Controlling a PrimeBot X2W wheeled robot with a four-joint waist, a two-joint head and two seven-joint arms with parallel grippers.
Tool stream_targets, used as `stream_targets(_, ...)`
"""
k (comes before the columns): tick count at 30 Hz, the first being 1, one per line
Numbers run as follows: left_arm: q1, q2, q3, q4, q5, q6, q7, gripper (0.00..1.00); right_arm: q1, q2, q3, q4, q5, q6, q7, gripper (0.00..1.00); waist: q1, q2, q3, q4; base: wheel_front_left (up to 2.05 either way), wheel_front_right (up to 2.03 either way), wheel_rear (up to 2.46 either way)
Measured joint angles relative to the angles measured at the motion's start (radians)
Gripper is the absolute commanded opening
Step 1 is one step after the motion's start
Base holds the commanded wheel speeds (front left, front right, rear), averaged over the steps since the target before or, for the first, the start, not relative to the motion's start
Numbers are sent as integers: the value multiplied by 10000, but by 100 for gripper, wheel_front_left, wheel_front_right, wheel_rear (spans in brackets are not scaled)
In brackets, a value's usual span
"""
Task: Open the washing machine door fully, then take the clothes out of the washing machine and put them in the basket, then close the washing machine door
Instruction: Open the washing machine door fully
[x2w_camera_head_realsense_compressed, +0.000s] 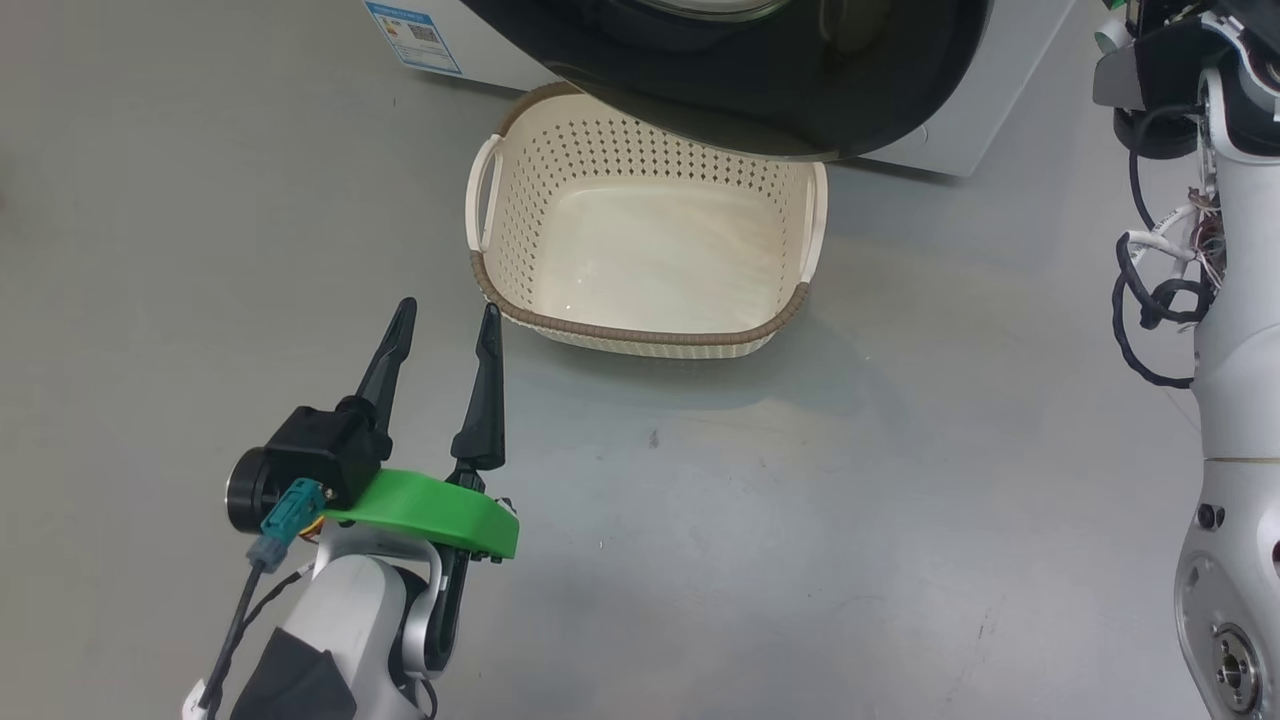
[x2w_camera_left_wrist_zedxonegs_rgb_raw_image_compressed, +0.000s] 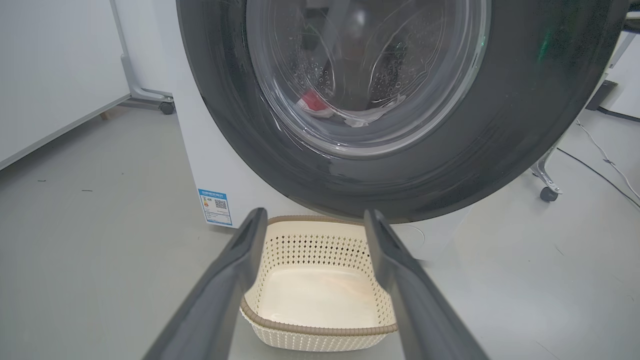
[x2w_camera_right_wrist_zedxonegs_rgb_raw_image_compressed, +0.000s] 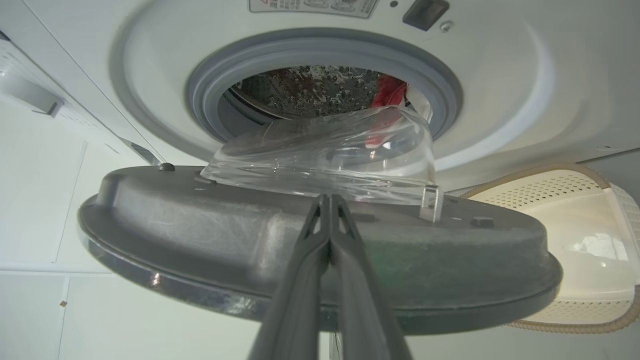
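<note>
Has the washing machine door (x2w_camera_right_wrist_zedxonegs_rgb_raw_image_compressed: 175, 225) partly open, clothes (x2w_camera_right_wrist_zedxonegs_rgb_raw_image_compressed: 387, 92) inside, basket (x2w_camera_head_realsense_compressed: 640, 336) empty; holds left jaws wide, right jaws shut, nothing gripped.

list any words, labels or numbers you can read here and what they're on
Blue label low on the washing machine front: it carries a QR code, but the print is too small to read.
Sticker on its front, at the right wrist view's top edge: cut off and blurred, unreadable.
No other text can be made out.

Head: looks down on basket (x2w_camera_head_realsense_compressed: 640, 338). Left wrist — low, faces washing machine door (x2w_camera_left_wrist_zedxonegs_rgb_raw_image_compressed: 500, 125) front. Right wrist — close behind it. Basket shared.
</note>
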Motion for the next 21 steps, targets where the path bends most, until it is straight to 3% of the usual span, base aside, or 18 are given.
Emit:
stream_targets(11, -146, -4, 13, -17, 0, 0, 0, 100, -640, -86, 121, 1009, -13, -171, 719, 0, 0, 0, 182, -14, 0, 0, 0)
stream_targets(21, -193, -6, -4, -13, 0, 0, 0, 100, -890, 10, -234, 2054, 796, -249, 1551, 0, 0, 0, 226, 9, 0, 0, 0)
